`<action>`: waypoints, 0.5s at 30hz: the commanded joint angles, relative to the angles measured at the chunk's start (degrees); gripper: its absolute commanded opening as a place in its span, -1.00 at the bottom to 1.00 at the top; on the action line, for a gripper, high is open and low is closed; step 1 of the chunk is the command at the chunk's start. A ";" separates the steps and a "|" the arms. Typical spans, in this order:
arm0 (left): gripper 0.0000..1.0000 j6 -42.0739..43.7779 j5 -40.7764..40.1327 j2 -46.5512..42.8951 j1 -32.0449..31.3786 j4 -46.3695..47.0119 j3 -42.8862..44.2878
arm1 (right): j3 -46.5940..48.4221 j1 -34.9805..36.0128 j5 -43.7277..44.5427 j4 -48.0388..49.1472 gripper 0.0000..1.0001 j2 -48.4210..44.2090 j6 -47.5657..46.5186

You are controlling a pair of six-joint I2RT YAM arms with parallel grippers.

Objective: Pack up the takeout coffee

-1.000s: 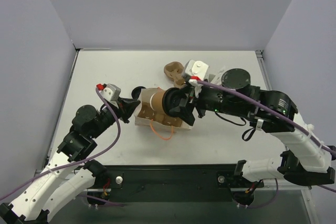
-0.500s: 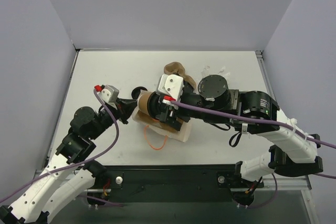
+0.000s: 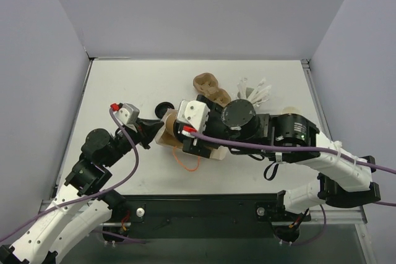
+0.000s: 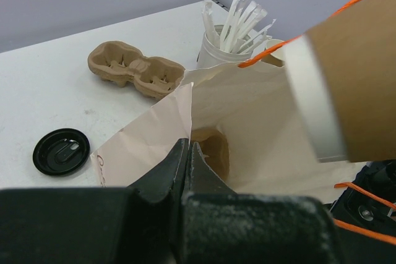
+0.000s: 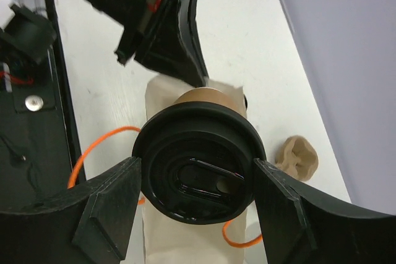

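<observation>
Takeout coffee (image 5: pixel 198 168) pinched in right claw (image 5: pixel 197 183), at bag (image 4: pixel 247 112) mouth. Left claw (image 4: pixel 187 153) pressed together on bag edge. I'd hold mouth wide, ease it in base-first, clear of orange handle (image 4: pixel 263 59).

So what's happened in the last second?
The right gripper swung left, carrying the cup to the mouth of the bag and uncovering the white cup of sticks. The left gripper keeps pinching the bag's edge; the carrier and loose lid haven't moved.
</observation>
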 commanded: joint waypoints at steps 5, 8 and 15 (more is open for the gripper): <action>-1.00 0.49 3.92 -2.96 0.31 4.63 -2.22 | -16.72 -2.14 5.57 1.19 -0.06 -3.23 -2.07; -1.00 1.02 4.89 -3.83 0.31 4.55 -2.92 | -23.49 -3.81 6.97 5.67 -0.08 -4.99 -2.07; -1.00 1.37 3.31 -3.84 0.31 0.34 -2.05 | -31.16 -5.58 5.83 9.55 -0.10 -6.32 -1.81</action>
